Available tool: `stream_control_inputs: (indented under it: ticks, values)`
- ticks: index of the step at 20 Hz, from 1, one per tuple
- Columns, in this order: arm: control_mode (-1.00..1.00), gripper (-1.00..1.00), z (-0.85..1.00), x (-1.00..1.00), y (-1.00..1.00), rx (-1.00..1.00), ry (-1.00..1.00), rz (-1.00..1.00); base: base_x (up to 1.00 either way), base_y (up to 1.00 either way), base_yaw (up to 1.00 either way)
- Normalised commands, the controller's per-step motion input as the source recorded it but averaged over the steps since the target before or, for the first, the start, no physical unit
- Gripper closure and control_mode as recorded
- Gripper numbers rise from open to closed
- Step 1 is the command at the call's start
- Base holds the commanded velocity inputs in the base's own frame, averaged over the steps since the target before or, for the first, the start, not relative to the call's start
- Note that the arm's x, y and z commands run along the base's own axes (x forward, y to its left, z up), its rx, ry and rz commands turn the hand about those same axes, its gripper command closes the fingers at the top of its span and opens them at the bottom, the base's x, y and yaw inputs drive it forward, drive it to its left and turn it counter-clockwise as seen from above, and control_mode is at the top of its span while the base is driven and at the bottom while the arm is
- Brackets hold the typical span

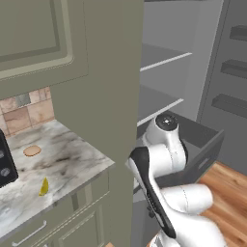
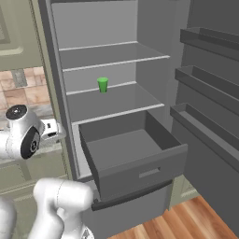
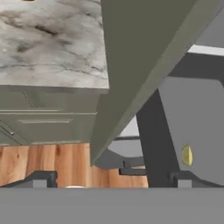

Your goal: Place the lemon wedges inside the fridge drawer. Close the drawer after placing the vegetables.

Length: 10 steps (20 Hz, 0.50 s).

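— Looking down through the hand view, I've got the gripper (image 3: 109, 181) spread wide with nothing between its fingertips. Can you place the wedges?

— One wedge (image 3: 187, 155) lies on the floor of the drawer (image 3: 197, 118), close to its near wall as my hand camera sees it. The other wedge (image 1: 44, 187) sits on the counter (image 1: 62, 164), close to its front edge, with a tan disc (image 1: 32, 151) further back toward the tiled wall.

— And the drawer itself?

— Pulled out of the fridge; in the right base view its front panel (image 2: 149, 172) with the recessed handle stands well forward of the shelves. I see a green cup (image 2: 102, 85) on the shelf above it. My arm's wrist (image 1: 166, 137) hangs over the drawer's corner beside the tall cabinet panel (image 1: 103, 96).
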Motion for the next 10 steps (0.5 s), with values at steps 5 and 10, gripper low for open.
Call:
stream_control_inputs:
  ticks: [5,10]
  values:
    - [-1.00,-1.00,-0.08,-0.28,1.00,-0.07,0.00,0.01,0.00,0.00,0.00]
    - [-1.00,-1.00,-0.04,-0.01,1.00,0.00,0.01,0.00,0.00,0.00,0.00]
